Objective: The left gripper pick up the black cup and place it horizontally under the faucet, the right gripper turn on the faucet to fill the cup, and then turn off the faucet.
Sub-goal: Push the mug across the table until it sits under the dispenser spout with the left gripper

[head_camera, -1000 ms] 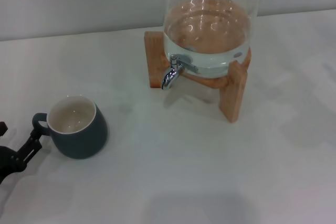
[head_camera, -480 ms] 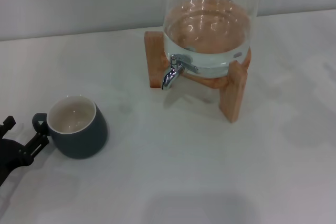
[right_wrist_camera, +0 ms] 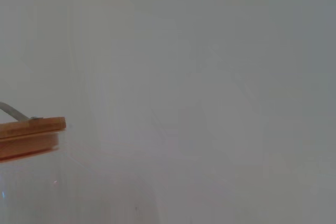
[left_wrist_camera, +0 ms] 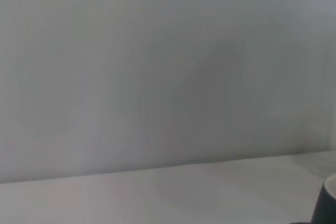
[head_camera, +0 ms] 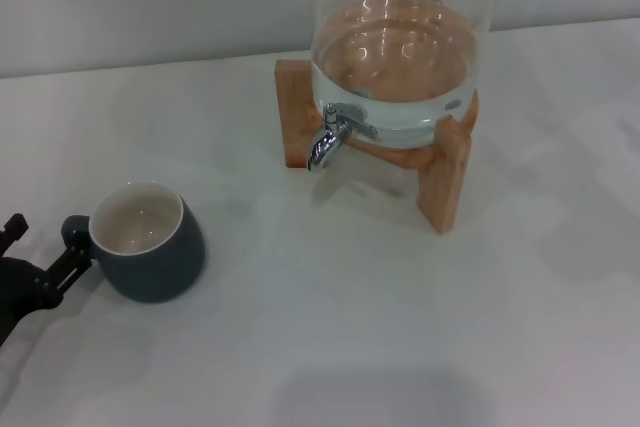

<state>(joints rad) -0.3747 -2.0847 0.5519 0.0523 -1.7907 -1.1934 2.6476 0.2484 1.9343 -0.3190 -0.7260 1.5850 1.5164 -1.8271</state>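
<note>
The black cup (head_camera: 150, 243) stands upright on the white table at the left, cream inside showing, its loop handle (head_camera: 74, 231) pointing left. My left gripper (head_camera: 46, 240) is at the left edge, open, its fingers on either side of the handle, one fingertip (head_camera: 72, 256) just below it. The cup's edge also shows in the left wrist view (left_wrist_camera: 326, 202). The chrome faucet (head_camera: 326, 141) points down from the glass water dispenser (head_camera: 400, 47), well to the right of the cup and farther back. My right gripper is out of view.
The dispenser sits on a wooden stand (head_camera: 446, 177) at the back centre. Its wooden lid (right_wrist_camera: 30, 135) shows in the right wrist view. The white table (head_camera: 330, 327) ends at a pale wall behind.
My left gripper has shifted a little to the right and away from the front edge, closer around the cup's handle. The cup and faucet have not moved.
</note>
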